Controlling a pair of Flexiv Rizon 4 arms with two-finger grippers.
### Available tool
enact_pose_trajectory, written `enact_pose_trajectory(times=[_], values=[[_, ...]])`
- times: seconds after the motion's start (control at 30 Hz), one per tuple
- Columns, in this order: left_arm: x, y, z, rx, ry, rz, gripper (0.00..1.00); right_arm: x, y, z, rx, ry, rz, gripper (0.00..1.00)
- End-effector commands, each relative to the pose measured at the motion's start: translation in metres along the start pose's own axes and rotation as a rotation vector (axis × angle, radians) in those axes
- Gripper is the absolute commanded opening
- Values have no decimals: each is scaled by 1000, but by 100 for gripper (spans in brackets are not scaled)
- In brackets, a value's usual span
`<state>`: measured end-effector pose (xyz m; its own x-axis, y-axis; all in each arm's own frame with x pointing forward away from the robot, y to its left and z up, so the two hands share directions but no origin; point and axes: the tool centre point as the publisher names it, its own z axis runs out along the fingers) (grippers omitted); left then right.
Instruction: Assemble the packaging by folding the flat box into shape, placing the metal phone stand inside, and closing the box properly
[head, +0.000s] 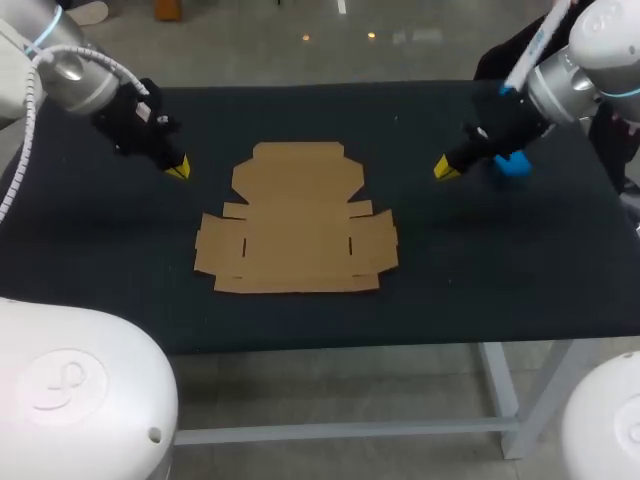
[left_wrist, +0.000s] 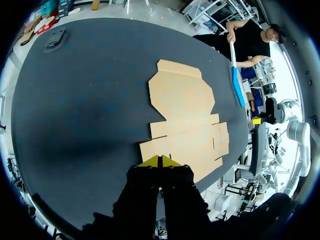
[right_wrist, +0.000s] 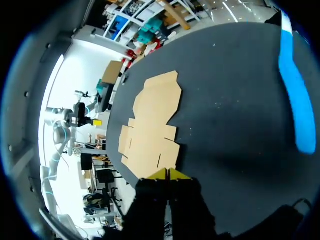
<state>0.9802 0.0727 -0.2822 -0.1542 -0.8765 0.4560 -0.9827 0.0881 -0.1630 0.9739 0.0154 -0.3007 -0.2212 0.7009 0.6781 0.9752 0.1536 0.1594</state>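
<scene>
on the counter (head: 480, 260) the flat box (head: 297, 222) lies unfolded between our left hand (head: 178, 171) and right hand (head: 445, 168), both clenched on nothing, so we judge folding, filling and closing all lie ahead.

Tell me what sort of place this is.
Probably a robotics lab bench set up for a packing trial: two robot arms, the left tool and right tool with yellow tips shut, hang over a dark table where a flat cardboard box lies unfolded.

White, silver-jointed left arm (head: 68, 72) and right arm (head: 588, 68); black, yellow-tipped left tool (head: 178, 171), right tool (head: 444, 168).
</scene>
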Motion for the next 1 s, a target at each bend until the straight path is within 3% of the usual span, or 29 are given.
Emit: enact_pose_trajectory(times=[0.03, 0.37, 1.0], values=[[1, -1, 0, -4, -4, -1, 0, 0, 1, 0, 6, 2, 0, 0], [1, -1, 0, -4, -4, -1, 0, 0, 1, 0, 6, 2, 0, 0], [-1, 21, 4, 166, -24, -106, 0, -9, 2, 14, 9, 0, -16, 0]])
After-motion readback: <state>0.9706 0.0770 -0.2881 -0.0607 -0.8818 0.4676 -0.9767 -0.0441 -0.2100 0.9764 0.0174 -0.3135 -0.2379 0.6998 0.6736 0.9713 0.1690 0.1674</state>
